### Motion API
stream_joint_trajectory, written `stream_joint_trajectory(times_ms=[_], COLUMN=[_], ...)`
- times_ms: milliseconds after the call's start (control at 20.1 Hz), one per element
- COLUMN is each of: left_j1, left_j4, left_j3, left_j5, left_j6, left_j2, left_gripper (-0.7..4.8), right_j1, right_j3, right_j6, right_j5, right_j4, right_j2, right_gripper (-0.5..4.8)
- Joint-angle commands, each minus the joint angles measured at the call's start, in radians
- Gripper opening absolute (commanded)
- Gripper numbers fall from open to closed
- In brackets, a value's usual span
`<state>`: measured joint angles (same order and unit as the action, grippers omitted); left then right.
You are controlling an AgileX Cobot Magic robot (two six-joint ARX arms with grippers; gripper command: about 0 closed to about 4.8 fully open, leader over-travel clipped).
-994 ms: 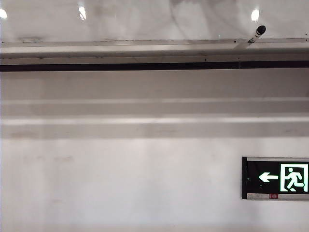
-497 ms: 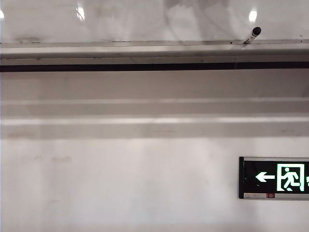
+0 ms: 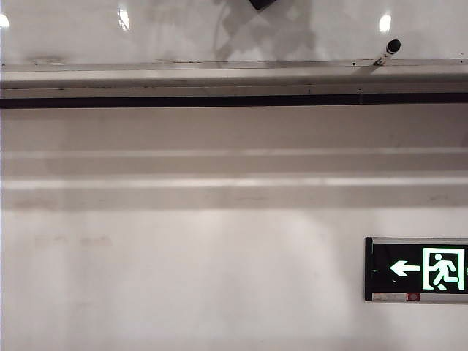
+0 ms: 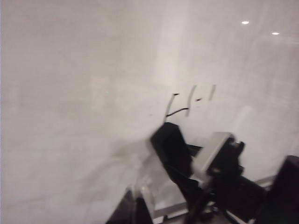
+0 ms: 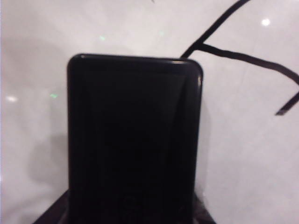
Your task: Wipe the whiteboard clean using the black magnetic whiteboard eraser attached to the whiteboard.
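Whiteboard (image 3: 146,33): a wide, glossy white panel across the top of the exterior view. It shows bright ceiling-light spots and faint grey smears. The silver tray rail (image 3: 183,73) runs level along its lower edge. Matte wall (image 3: 183,278) below.

Exit sign (image 3: 418,268): black frame, green figure and arrow, on the wall at lower right.

Eraser (image 5: 135,140): black, slab-shaped, rounded corners, slight sheen, no markings readable. Its long axis runs straight out from the right wrist. The far short end faces the board and sits just beside the black strokes (image 5: 243,53). In the exterior view only a dark corner shows at the top edge, near the middle of the board and above the rail, with a grey shadow on the panel beside it. Cannot tell whether the pad is touching the board.

Right gripper (image 4: 194,168): seen from the left wrist, it is up in front of the board and clamped on the near end of the eraser. The eraser stands out from it at a tilt towards the strokes.

Left gripper (image 4: 208,200): off the board. Its two dark fingers (image 4: 133,207) are blurred, stand close together and hold nothing.

Marker (image 3: 387,51): white barrel, dark cap, tilted, resting on the rail at right.
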<state>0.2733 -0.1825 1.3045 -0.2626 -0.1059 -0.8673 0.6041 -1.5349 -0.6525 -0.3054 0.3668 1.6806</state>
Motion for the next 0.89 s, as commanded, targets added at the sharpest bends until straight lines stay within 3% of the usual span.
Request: stream_joint_trajectory(times_ms=[50,398,696,895], left_j1=[0.000,0.000,-0.001,0.000], left_j4=[0.008,0.005,0.005,0.005], left_j3=[0.005,0.005,0.005,0.005], left_j5=[-0.015,-0.014,-0.014,-0.014], left_j6=[0.001,0.001,0.001,0.001], left_j2=[0.002,0.005,0.005,0.005], left_gripper=[-0.05,-0.05,-0.05,-0.05], right_j1=[-0.019,-0.024,-0.083,-0.106], right_j3=[-0.042,-0.205,-0.274,-0.279], right_j6=[-0.061,-0.081,-0.111,-0.034], right_j5=[-0.186,-0.245,-0.333,-0.274], right_j4=[0.091,0.076,0.042,-0.005], right_j2=[-0.008,-0.009,-0.010,-0.010], right_gripper=[0.62,0.62,0.62,0.50])
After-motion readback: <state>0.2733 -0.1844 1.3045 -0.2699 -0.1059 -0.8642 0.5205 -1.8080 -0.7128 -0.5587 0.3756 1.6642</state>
